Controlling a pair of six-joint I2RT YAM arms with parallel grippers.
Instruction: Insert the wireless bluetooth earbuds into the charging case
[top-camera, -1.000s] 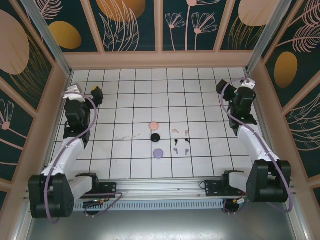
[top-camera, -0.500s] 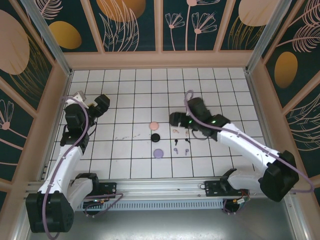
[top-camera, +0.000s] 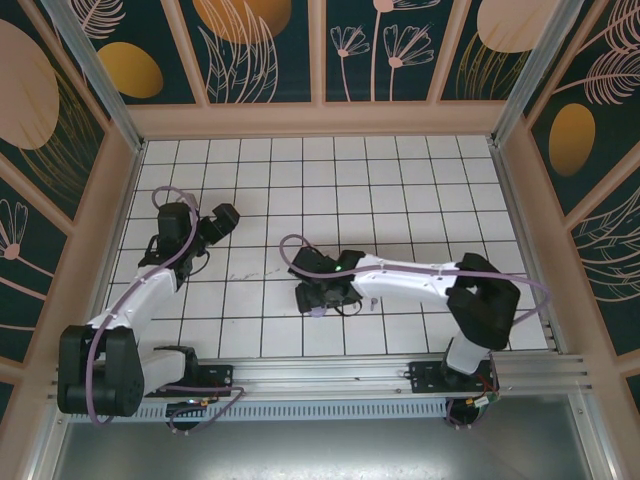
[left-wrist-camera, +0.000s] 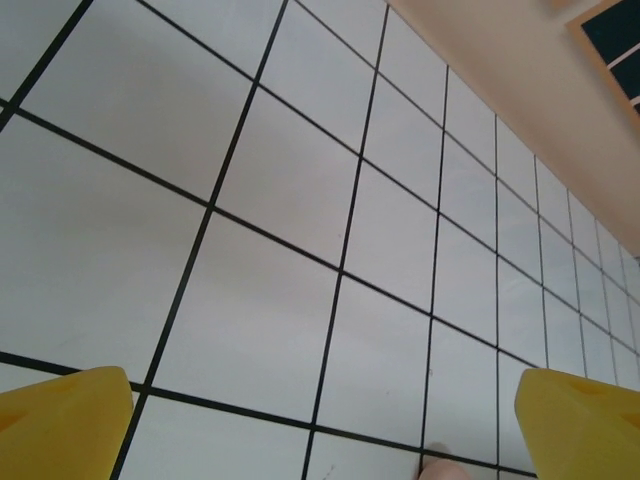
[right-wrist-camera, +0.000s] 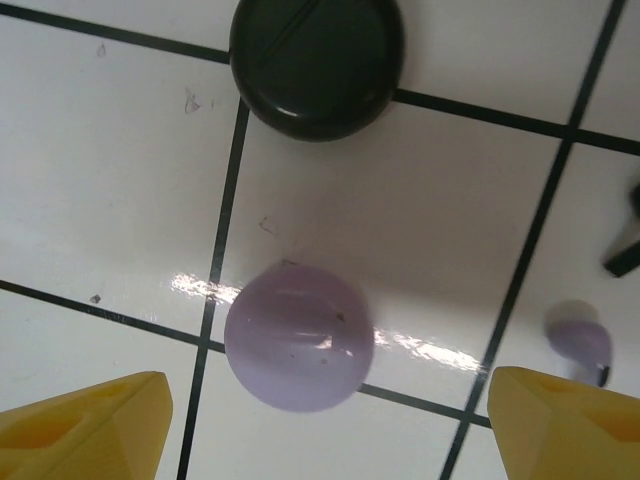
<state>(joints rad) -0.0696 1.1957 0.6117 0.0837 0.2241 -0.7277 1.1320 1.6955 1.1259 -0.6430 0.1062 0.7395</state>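
Lilac earbud (right-wrist-camera: 580, 345) blurred, long axis unclear; left pincer (left-wrist-camera: 322, 415), right pincer (right-wrist-camera: 325, 420) both apart.

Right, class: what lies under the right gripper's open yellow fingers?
Under the right gripper sits a closed round lilac case on white tile, a round black case beyond it, a tiny lilac earbud beside. From above, the arm covers them; the case's inside is hidden.
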